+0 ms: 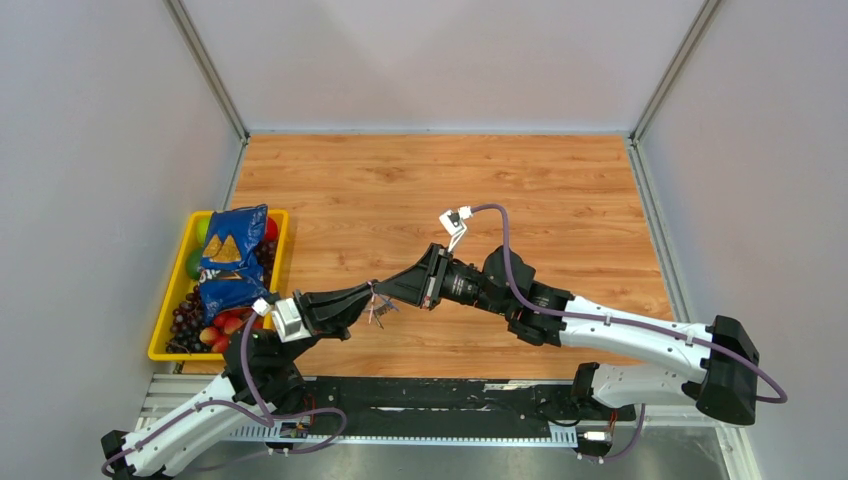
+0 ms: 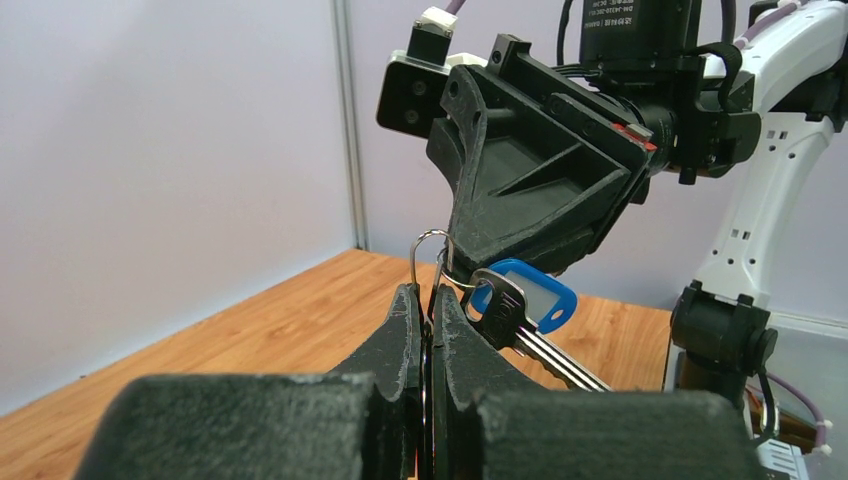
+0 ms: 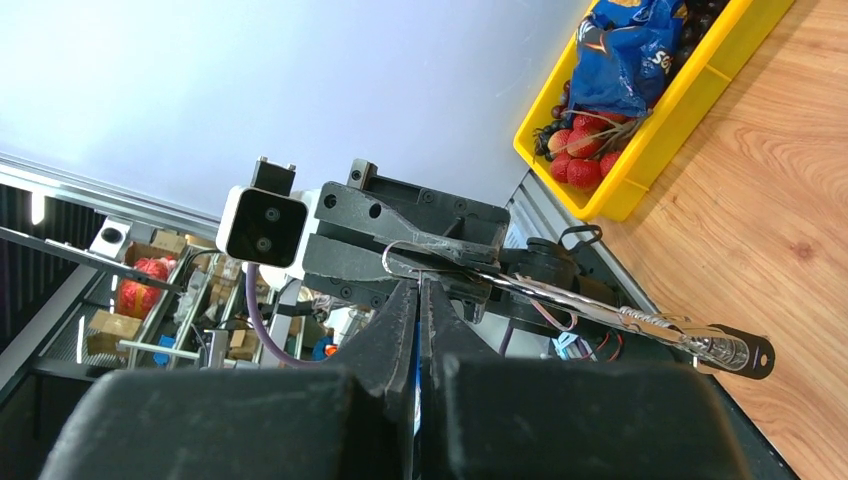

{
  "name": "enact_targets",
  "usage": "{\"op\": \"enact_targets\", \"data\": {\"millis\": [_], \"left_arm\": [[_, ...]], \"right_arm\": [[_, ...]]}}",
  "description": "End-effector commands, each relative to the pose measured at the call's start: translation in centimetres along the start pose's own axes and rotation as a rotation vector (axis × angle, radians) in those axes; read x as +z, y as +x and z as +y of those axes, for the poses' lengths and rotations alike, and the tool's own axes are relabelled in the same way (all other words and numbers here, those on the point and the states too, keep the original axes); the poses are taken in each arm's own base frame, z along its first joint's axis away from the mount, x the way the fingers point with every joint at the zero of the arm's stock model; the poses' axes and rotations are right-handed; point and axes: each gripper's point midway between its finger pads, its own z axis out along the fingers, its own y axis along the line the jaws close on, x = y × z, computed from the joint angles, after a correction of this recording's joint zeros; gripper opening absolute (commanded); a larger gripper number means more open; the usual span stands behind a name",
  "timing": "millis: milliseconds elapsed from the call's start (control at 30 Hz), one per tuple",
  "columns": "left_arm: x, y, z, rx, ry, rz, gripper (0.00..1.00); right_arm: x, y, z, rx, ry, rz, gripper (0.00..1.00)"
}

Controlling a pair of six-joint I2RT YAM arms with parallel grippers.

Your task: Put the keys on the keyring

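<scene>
Keyring [image 2: 428,245]: mid-air above the table's [image 1: 560,200] near edge, pinched by left gripper [image 2: 425,300]. Right gripper [image 3: 420,290]: pressed together, tip-to-tip opposite; what it holds unclear. Keys [image 2: 520,310]: hanging beside ring, shafts pointing away from left gripper.

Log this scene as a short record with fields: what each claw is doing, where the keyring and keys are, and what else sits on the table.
left claw: shut, pinching the thin silver wire keyring in mid-air
right claw: shut, tip to tip with the left claw at the ring; what it pinches is unclear
keys: blue key tag and plain silver key hang beside the ring; black-headed key sticks out sideways
surface: wooden table
left edge: yellow plastic tray holding a blue snack bag and red strawberries
</scene>
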Motion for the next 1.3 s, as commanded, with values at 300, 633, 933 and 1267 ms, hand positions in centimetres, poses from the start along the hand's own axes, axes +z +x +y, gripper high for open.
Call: {"op": "enact_targets", "data": {"millis": [300, 633, 933, 1267], "left_arm": [[0.1, -1.0, -0.3, 0.009, 0.019, -0.044, 0.01], [0.1, -0.9, -0.5, 0.009, 0.027, -0.041, 0.01], [0.1, -0.9, -0.6, 0.008, 0.036, -0.038, 0.01], [0.2, -0.6, -0.6, 0.008, 0.035, -0.028, 0.01]], "right_arm": [[1.3, -1.6, 4.4, 0.009, -0.131, -0.033, 0.00], [0.4, -2.8, 5.5, -0.022, -0.134, -0.077, 0.00], [-0.3, -3.8, 7.3, -0.059, -0.162, -0.105, 0.00], [0.2, -3.2, 7.1, -0.047, -0.167, -0.075, 0.00]]}}
